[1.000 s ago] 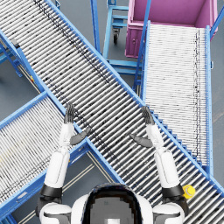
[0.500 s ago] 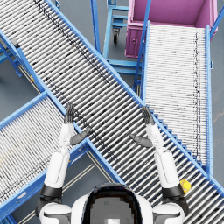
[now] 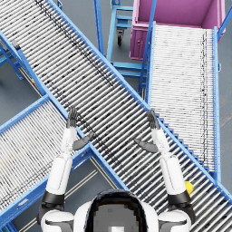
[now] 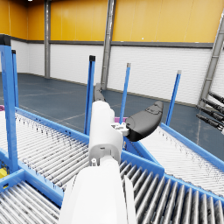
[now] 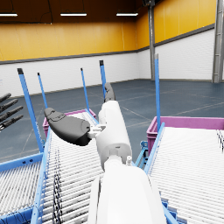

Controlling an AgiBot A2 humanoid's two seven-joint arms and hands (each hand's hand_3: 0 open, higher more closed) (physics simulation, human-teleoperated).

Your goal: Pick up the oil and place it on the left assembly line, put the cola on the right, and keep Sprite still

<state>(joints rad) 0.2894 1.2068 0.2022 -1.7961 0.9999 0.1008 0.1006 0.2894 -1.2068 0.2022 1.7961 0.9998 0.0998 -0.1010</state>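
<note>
Both hands are spread wide and hold nothing. The left hand (image 3: 74, 132) and the right hand (image 3: 152, 134) hover above the rollers with palms turned towards each other, thumbs pointing inward and dark fingers stretched away from the robot. The white forearms run nearly straight forward and are well apart from each other. The left forearm crosses the blue side rail before its hand reaches the rollers.

Close to the robot, a small yellow rounded object (image 3: 188, 186) peeks out just beside the right forearm, on the rollers near the right-hand rail. So little of it shows that I cannot tell whether it is the oil.

Under both hands lies the wide grey diagonal roller surface with blue rails (image 3: 104, 99), which runs away to the upper left. The left roller conveyor (image 3: 27, 149) branches off beside the left arm, and the right roller conveyor (image 3: 181, 77) runs straight ahead past the right hand.

At the far end of the right conveyor stands a magenta plastic bin (image 3: 176, 11). A blue metal frame (image 3: 120, 27) stands on the grey floor (image 3: 13, 95) between the lines. In the wrist views, upright blue posts (image 4: 90, 94) rise beyond the hands, and a yellow-and-white hall wall (image 4: 153, 19) closes the background.
</note>
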